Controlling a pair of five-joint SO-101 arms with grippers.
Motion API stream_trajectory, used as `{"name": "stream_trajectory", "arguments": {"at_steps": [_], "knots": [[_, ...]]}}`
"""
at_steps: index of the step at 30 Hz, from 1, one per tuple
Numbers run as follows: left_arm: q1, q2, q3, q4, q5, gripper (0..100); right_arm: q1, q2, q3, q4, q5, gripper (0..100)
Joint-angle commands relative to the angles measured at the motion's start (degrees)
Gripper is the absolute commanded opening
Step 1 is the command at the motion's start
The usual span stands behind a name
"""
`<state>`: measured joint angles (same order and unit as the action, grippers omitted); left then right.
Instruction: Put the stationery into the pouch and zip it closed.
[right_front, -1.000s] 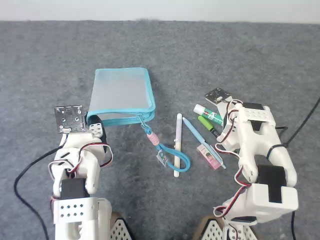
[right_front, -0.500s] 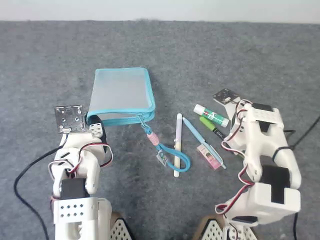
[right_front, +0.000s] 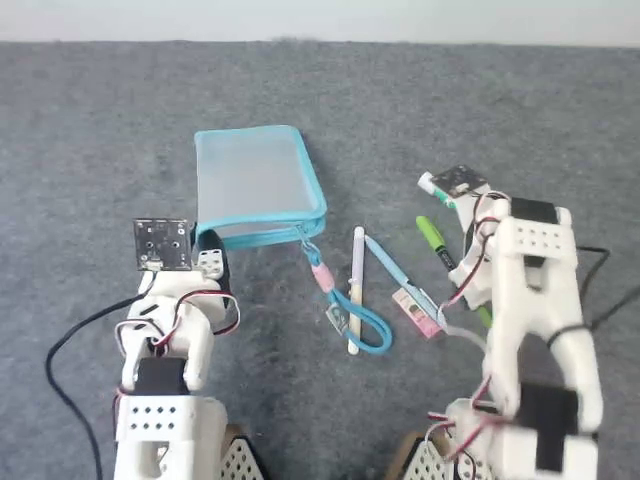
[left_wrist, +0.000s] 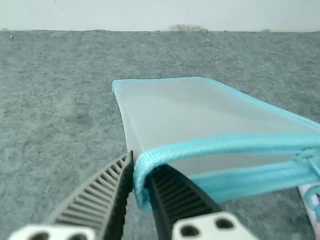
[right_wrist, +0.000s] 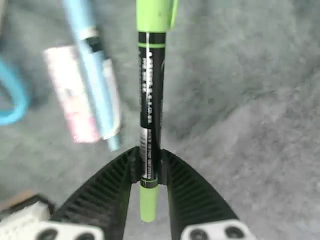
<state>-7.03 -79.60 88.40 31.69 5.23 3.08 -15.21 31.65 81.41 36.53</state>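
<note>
Pouch (right_front: 258, 185), rim in left hand (left_wrist: 139, 169) — stationery (right_front: 357, 280) outside

- We find the pouch (right_front: 258, 185) left of the table's (right_front: 520, 110) middle, nearer its far edge.
- The left gripper (left_wrist: 137, 167) clamps the pouch's near left corner.
- Right of the pouch lie a slim pen (right_front: 356, 285) and a capped pen (right_front: 390, 265), side by side.
- Farther right, the marker (right_front: 431, 236) lies between the fingers of the right gripper (right_wrist: 149, 152).

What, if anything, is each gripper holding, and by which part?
The left gripper pinches the pouch at a corner of its zipper edge; the right gripper clamps the green pen near one end.
</note>
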Motion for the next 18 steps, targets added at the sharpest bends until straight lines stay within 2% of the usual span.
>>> {"name": "stream_trajectory", "arguments": {"at_steps": [1, 4, 10, 15, 18], "knots": [[-1.05, -0.44, -0.92, -2.37, 1.14, 1, -5.76, -14.02, -2.9, 7.87, -0.97, 0.8], [-2.55, -0.44, -0.92, -2.46, 2.73, 1, -11.38, -22.9, -3.34, 13.67, -1.49, 0.8], [-2.02, -0.35, -0.75, -2.37, 2.73, 1, -25.1, -32.13, -10.29, 21.41, -8.44, 0.8], [-1.93, -0.35, -0.75, -2.2, 2.73, 1, -36.44, -25.63, -12.92, 21.23, -14.42, 0.8], [-1.93, -0.35, -0.75, -2.2, 2.73, 1, -40.13, -18.33, -16.09, 19.82, -16.35, 0.8]]}}
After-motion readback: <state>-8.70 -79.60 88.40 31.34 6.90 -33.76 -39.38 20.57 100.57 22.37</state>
